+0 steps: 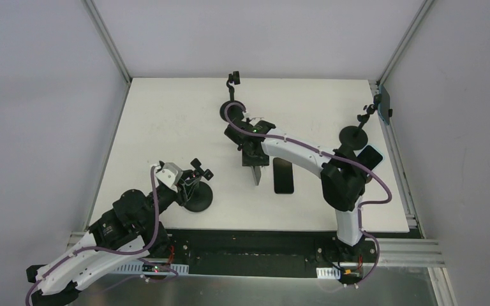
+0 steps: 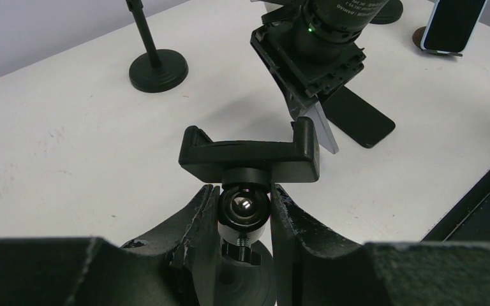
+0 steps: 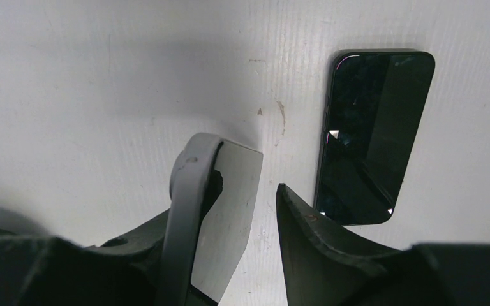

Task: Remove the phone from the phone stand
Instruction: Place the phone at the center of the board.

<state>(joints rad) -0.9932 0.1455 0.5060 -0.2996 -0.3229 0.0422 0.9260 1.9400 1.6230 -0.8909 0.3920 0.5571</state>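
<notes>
The black phone (image 1: 283, 175) lies flat, screen up, on the white table, out of any clamp. It also shows in the right wrist view (image 3: 373, 137) and the left wrist view (image 2: 357, 118). The phone stand (image 1: 198, 199) has a round black base and stands at the near left. Its clamp (image 2: 249, 156) is empty. My left gripper (image 2: 245, 210) is shut on the stand's ball joint, just under the clamp. My right gripper (image 3: 268, 191) holds a grey-backed phone. It hovers over the table just left of the black phone.
A second stand (image 1: 233, 80) is at the table's back edge. A third stand (image 1: 356, 134) at the right has another phone (image 1: 370, 156) beside it. A further phone (image 1: 385, 105) is mounted at the right rail. The table's front edge lies nearer to me than my left gripper.
</notes>
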